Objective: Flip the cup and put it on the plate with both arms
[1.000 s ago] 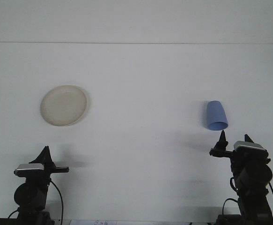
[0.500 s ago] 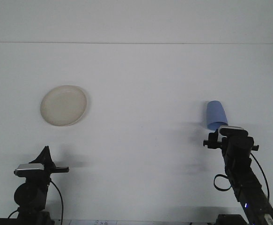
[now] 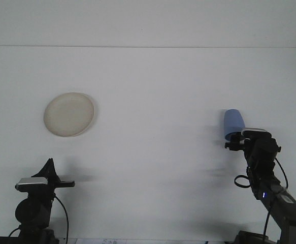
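A blue cup lies on its side on the white table at the right. My right gripper has reached forward to the cup's near end, and its wrist camera block hides where it meets the cup. A cream plate lies flat on the left side of the table with nothing on it. My left gripper rests low at the front left, well short of the plate. It points forward, its fingers come to a single tip, and it holds nothing.
The white table runs back to a straight far edge near the top of the view. Black cables hang from both arms at the front edge. A wide stretch of tabletop separates cup and plate.
The right arm has stretched forward and upward in the view, from a raised pose to the cup's near side. Cup, plate and left arm have not moved.
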`<state>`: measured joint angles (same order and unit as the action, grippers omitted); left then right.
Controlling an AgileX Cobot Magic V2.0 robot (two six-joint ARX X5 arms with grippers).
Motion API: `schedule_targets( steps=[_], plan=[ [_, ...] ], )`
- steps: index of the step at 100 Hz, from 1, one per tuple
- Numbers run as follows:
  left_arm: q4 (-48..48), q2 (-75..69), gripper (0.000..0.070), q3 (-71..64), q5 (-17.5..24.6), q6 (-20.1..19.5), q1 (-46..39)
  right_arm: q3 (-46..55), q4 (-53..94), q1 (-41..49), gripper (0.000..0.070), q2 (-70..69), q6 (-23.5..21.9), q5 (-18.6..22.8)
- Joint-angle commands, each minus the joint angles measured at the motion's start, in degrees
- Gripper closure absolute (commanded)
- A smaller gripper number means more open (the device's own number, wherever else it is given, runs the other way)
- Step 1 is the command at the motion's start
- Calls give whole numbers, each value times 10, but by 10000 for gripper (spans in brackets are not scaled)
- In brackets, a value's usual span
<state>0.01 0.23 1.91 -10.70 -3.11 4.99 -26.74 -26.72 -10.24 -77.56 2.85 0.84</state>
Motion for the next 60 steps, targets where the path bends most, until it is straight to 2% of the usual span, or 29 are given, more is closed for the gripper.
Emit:
schedule_targets(
  steps=[1, 7, 13, 24, 38, 44, 52, 60],
  plan=[
    [8, -1, 685, -11, -2, -3, 0, -3, -40, -8, 224, -32, 6, 19],
    [8, -1, 685, -11, -2, -3, 0, -3, -74, -15, 231, -56, 6, 35],
    [8, -1, 685, -11, -2, -3, 0, -3, -108, -19, 276, -79, 6, 52],
    [8, -1, 685, -11, -2, -3, 0, -3, -160, -21, 410, -115, 6, 83],
    [8, -1, 685, -11, -2, -3, 0, -3, -183, -21, 622, -130, 3, 84],
    [8, -1, 685, -11, -2, -3, 0, -3, -187, -21, 693, -128, 1, 85],
    [8, -1, 685, -11, -2, -3, 0, -3, -181, -21, 698, -116, -6, 94],
    [8, -1, 685, -11, -2, -3, 0, -3, -162, -21, 698, -85, -31, 97]
  ],
)
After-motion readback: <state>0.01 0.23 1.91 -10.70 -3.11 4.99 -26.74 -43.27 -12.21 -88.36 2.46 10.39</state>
